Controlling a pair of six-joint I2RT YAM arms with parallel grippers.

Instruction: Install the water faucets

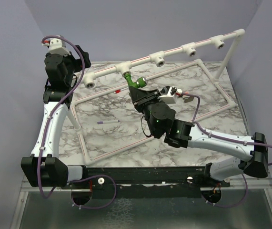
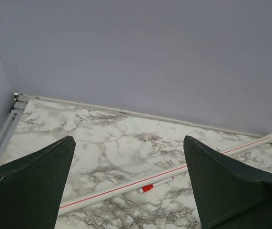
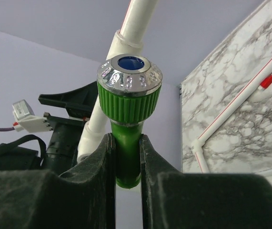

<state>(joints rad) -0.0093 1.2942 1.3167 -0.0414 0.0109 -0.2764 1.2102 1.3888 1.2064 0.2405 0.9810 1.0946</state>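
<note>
The marble-patterned table (image 1: 121, 136) takes the middle of the top view. On it stands a white pipe frame (image 1: 232, 52): a flat rectangle of thin pipes lies on the table, and a higher bar with a thin red line along it carries a row of T-sockets (image 1: 160, 59).

The left arm (image 1: 50, 124) goes up along the left side. Its fingers (image 2: 40, 171) are spread wide apart and grasp nothing. In the left wrist view the bottom edge cuts them off, and between them the table, one red-lined pipe (image 2: 121, 192) and a white pen with a red cap can be seen. The right arm (image 1: 221, 143) reaches from the right side to the middle of the frame.

The right gripper (image 3: 126, 155) is clenched on the green water faucet (image 3: 128, 102) and holds it by the stem. In the top view the faucet (image 1: 135, 82) is lifted off the table, just under the second T-socket from the left, and its upper end touches this socket. If it already sits inside, I cannot tell. The lower end of the stem is hidden between the fingers.

The round end of the faucet is a silver ring with a blue centre. The ring has small raised marks, but they are too blurred to read.

A thin purple pen (image 1: 108, 122) lies on the table inside the rectangle. A white pen with a red cap (image 2: 155, 184) lies just beside the red-lined pipe; in the top view it is only a small red spot.
</note>
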